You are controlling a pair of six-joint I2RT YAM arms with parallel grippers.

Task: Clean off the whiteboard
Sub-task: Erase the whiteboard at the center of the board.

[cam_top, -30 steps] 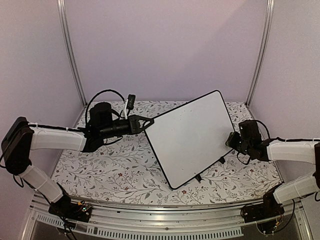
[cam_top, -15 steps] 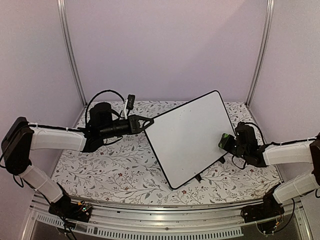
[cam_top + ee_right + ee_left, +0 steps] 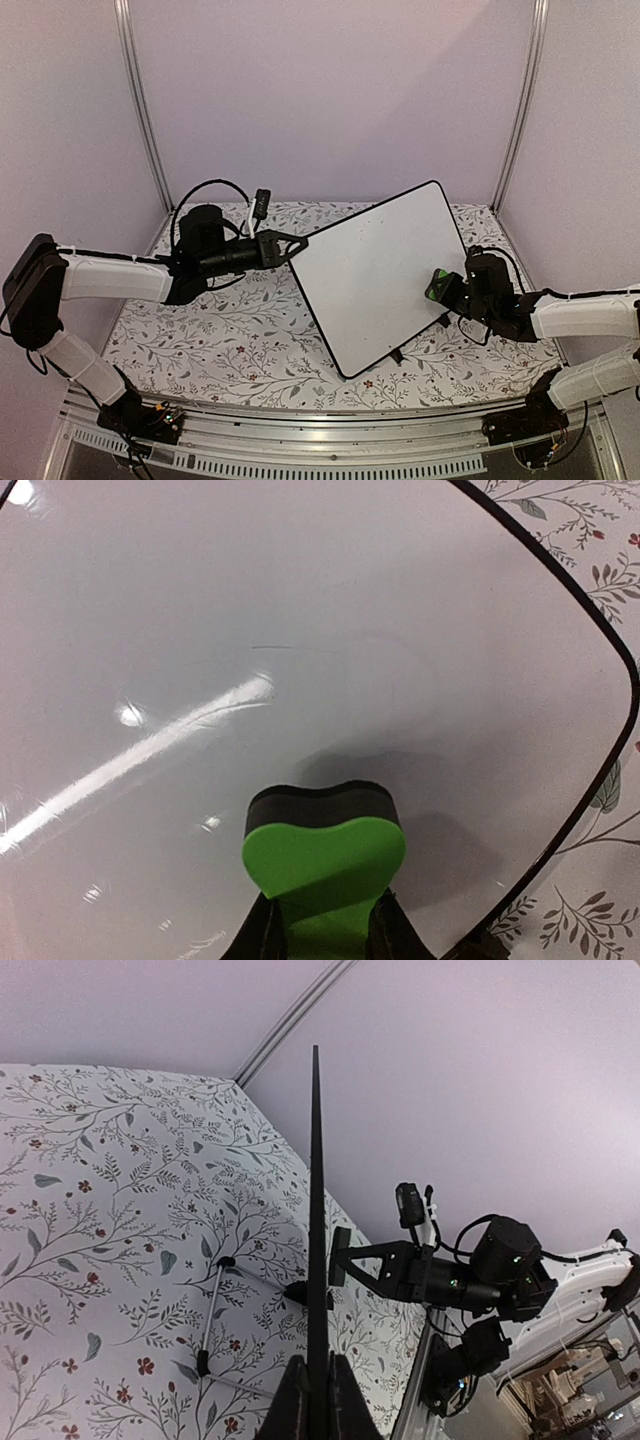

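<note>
A floral cloth [image 3: 230, 340] lies flat. 2 metal posts [image 3: 140, 110] stand at its far left and far right corners, and an aluminium rail [image 3: 330, 445] lines its near edge.

One whiteboard [image 3: 380, 275], one green eraser [image 3: 323, 858], one flowered table [image 3: 220, 340], one left gripper [image 3: 298, 243] and one right gripper [image 3: 444, 290] are showing.

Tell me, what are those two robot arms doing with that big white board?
They are cleaning it. The left gripper pinches the left edge of the whiteboard and steadies it while it stands tilted on the flowery table. The right gripper is shut on a green heart-shaped eraser and holds it close to the board's right side. Whether the eraser presses on the board is hard to tell. The board looks almost clean, with only a faint streak left.
</note>
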